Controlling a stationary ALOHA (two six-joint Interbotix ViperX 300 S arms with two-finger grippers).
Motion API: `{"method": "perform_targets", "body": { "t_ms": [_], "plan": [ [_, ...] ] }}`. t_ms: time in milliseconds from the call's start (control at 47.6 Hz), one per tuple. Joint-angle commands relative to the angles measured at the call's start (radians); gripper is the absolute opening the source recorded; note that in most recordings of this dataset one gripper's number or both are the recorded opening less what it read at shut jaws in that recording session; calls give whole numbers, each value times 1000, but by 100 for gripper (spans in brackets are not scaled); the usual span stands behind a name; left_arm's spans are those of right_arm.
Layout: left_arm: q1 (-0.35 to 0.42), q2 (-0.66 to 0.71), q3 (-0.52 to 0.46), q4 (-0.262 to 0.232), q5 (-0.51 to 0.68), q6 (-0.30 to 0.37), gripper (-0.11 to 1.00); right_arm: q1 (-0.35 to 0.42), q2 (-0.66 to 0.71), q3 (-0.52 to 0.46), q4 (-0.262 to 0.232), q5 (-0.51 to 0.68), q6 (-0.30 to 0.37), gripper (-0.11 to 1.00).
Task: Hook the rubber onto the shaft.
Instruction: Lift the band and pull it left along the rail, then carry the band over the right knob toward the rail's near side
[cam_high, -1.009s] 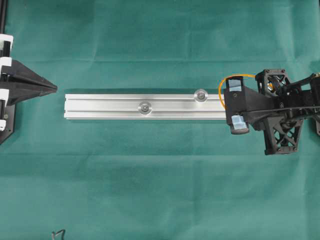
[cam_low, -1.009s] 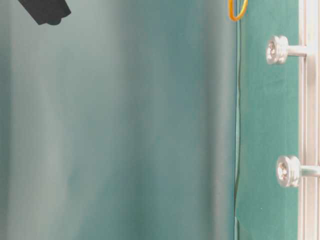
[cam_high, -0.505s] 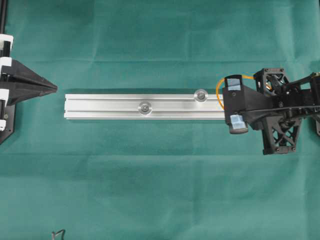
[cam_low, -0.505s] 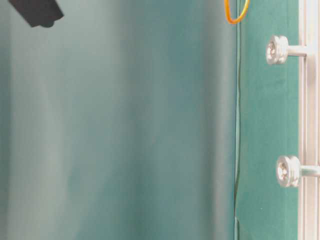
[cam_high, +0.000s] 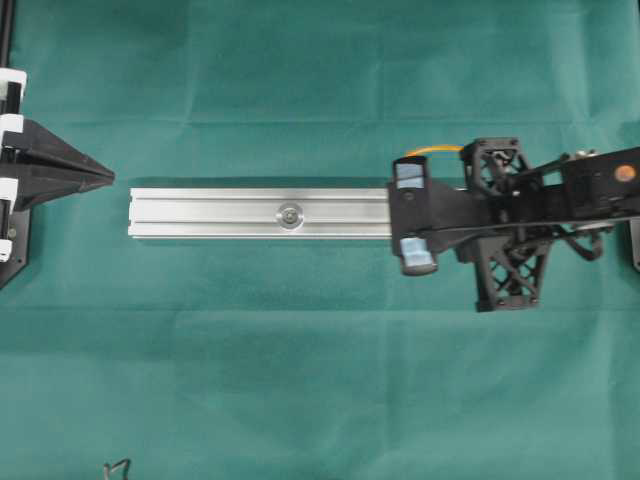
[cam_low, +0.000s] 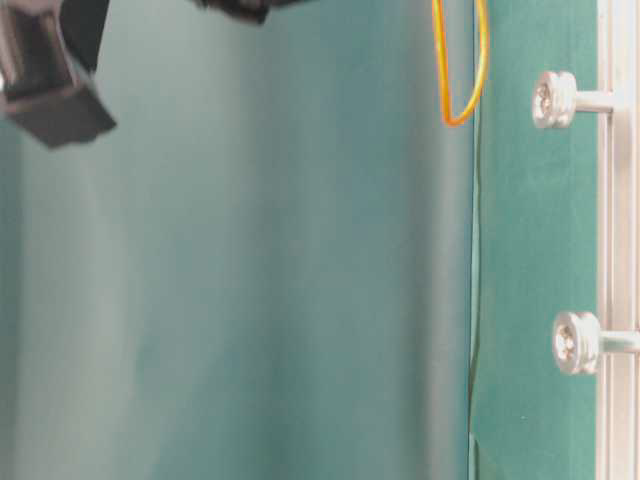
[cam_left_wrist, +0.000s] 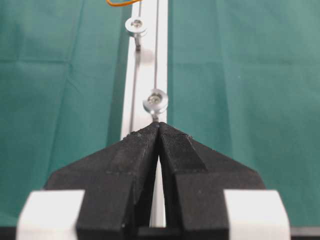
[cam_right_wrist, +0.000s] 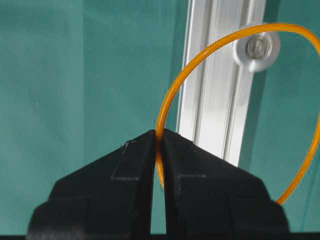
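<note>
Two black grippers share a green cloth (cam_high: 300, 350) with a silver rail (cam_high: 220, 213). We see the right gripper (cam_right_wrist: 159, 137) pressed together, pinching the rubber (cam_right_wrist: 200, 55), a thin orange loop that arcs up ahead of its fingertips. Inside that loop, beyond the tips and to their right, sits a round-headed shaft (cam_right_wrist: 256, 48) on the rail. We see the left gripper (cam_left_wrist: 159, 127) pressed together on nothing, another shaft (cam_left_wrist: 155, 100) just ahead of its tips.
</note>
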Motion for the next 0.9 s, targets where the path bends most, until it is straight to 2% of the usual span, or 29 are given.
{"method": "perform_targets", "body": {
  "t_ms": [0,336,883],
  "plan": [
    [3,8,-32,3,-5,0,0,2,5,-48,-11,-5,0,7],
    [3,8,-32,3,-5,0,0,2,44,-84,-20,-6,0,7],
    [2,8,-32,3,-5,0,0,2,51,-72,-20,-23,0,7]
  ]
}}
